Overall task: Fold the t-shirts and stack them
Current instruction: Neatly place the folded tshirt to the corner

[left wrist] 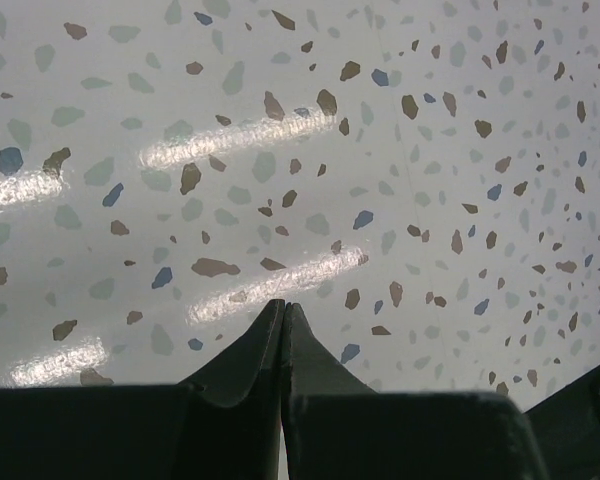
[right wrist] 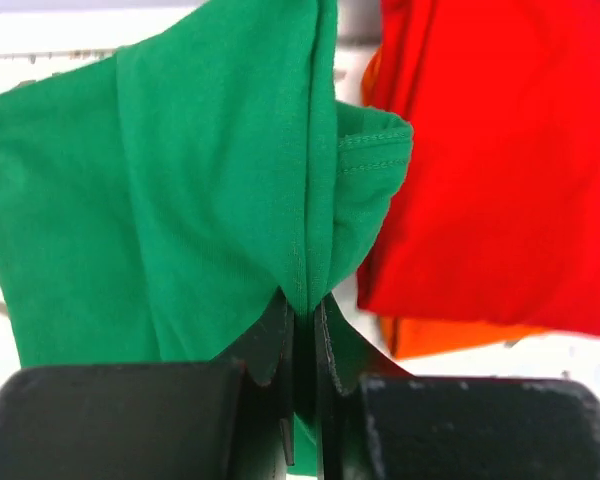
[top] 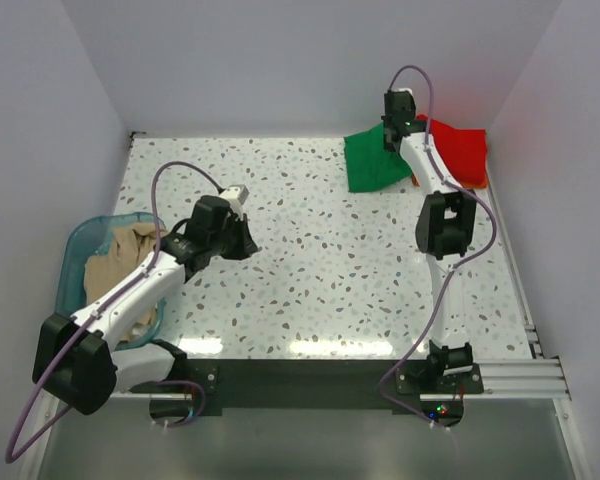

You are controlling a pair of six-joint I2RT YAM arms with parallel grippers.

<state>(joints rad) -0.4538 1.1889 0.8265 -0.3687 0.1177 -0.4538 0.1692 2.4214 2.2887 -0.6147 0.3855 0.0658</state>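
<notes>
Right hand (top: pixel 393 138) is clamped on the green t-shirt (top: pixel 375 165), at the table's far corner, diagonally across from the teal bin (top: pixel 75 250) and well apart from it. In the right wrist view the right hand (right wrist: pixel 302 300) has its two dark fingers pressed together, with a gathered fold of the green t-shirt (right wrist: pixel 180 200) pinched between them. The cloth fans out from the pinch, and a stitched hem shows just beside the fold.

The red t-shirt (top: pixel 465 150) lies touching the green one, on the side farther from the bin. In the right wrist view the red t-shirt (right wrist: pixel 500 170) is a flat slab of cloth. An edge of the orange t-shirt (right wrist: pixel 440 335) peeps out from beneath it, so the red one rests on the orange.

The left hand (top: pixel 248 244) is near the bin, on the side of it toward the middle of the speckled table (top: pixel 320 260). In the left wrist view the left hand (left wrist: pixel 283 305) has its fingers closed tip to tip with nothing between them, and beyond them is only the bare table (left wrist: pixel 430 200).

The beige t-shirt (top: pixel 120 255) sits crumpled inside the bin, and the left arm crosses over part of it.
</notes>
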